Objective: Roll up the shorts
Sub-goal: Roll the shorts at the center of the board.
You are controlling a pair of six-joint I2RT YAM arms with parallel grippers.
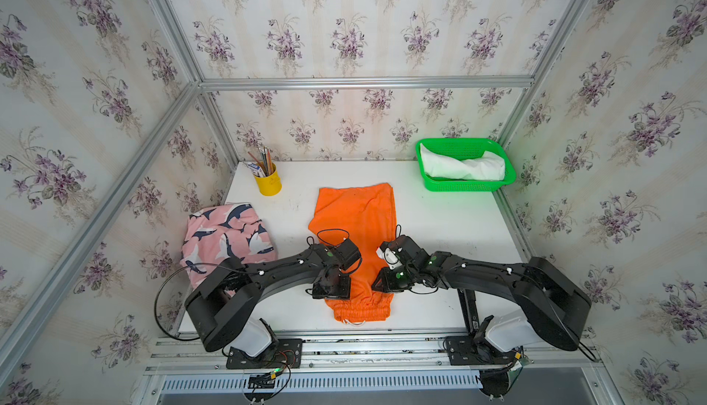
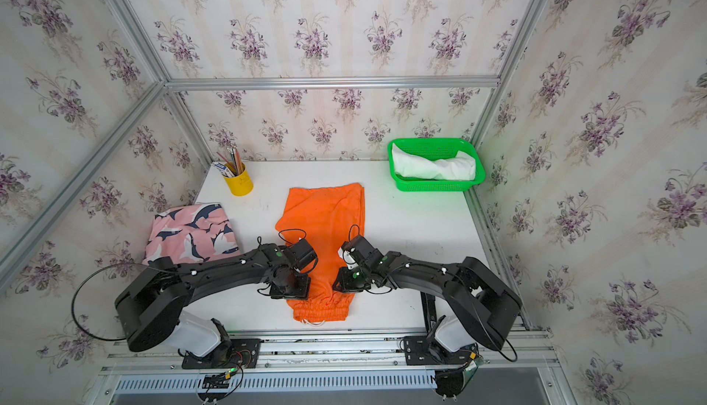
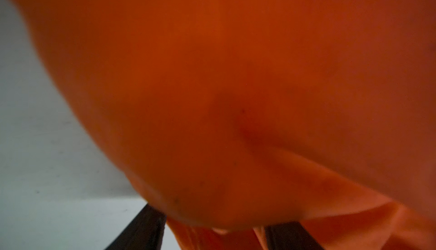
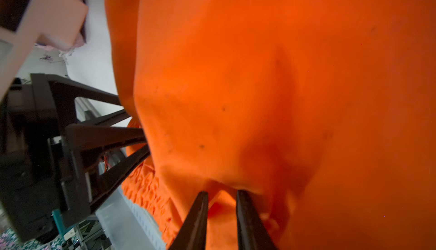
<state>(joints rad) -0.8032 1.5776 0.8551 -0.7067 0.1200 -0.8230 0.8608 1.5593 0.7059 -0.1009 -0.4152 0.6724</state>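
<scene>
okay, the orange shorts (image 1: 355,223) lie lengthwise on the table (image 1: 440,223), waistband (image 1: 361,309) toward me, both arms over that end. right gripper (image 4: 221,196) pinches a fold of orange cloth by the waistband. left gripper (image 3: 217,218) jaws stand spread, cloth bulging between them, no real hold i'd say. the fabric looks light and floppy and should sag, so i'd take both waistband corners. white shorts (image 1: 463,168) sit in the green basket (image 1: 465,187), shark shorts (image 1: 225,238) at the table's left edge.

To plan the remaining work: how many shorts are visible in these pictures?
3. White shorts lie in the green basket; orange shorts lie in the middle of the table; pink shark-print shorts at its left edge. More may hide underneath.
</scene>
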